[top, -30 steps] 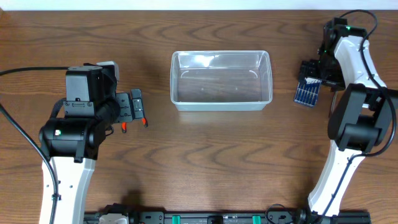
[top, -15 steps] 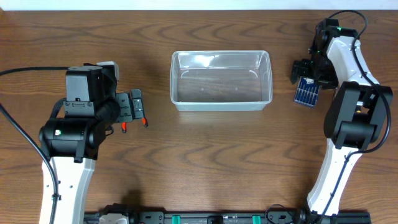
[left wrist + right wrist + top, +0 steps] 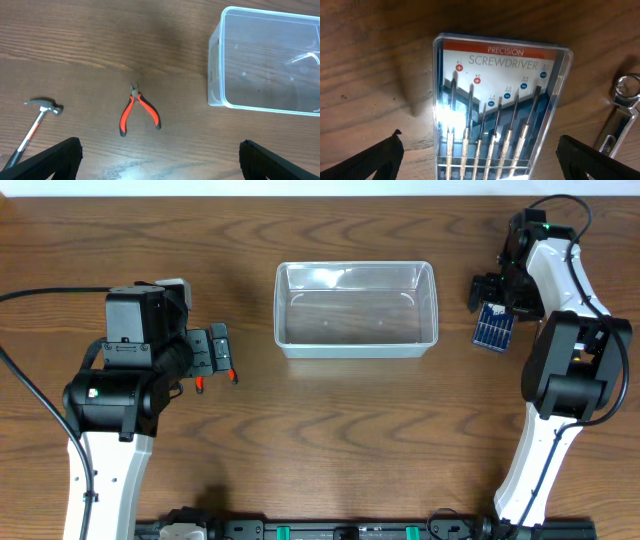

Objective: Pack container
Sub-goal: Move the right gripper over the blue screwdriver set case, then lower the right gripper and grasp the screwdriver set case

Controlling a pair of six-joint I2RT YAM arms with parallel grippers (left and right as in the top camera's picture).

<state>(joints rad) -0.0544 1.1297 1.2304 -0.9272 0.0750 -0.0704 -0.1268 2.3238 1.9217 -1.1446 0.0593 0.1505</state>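
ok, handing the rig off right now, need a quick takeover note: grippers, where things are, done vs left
Left gripper: open, empty, above the table near the red-handled pliers; a hammer lies beside them.
Right gripper: open, empty, over the precision screwdriver case, which lies on the table right of the container; a metal tool, likely a wrench, lies beside the case.
Container: mid-table, nothing inside.
Done: nothing packed.
Left: all the tools, probably starting with the screwdriver case.
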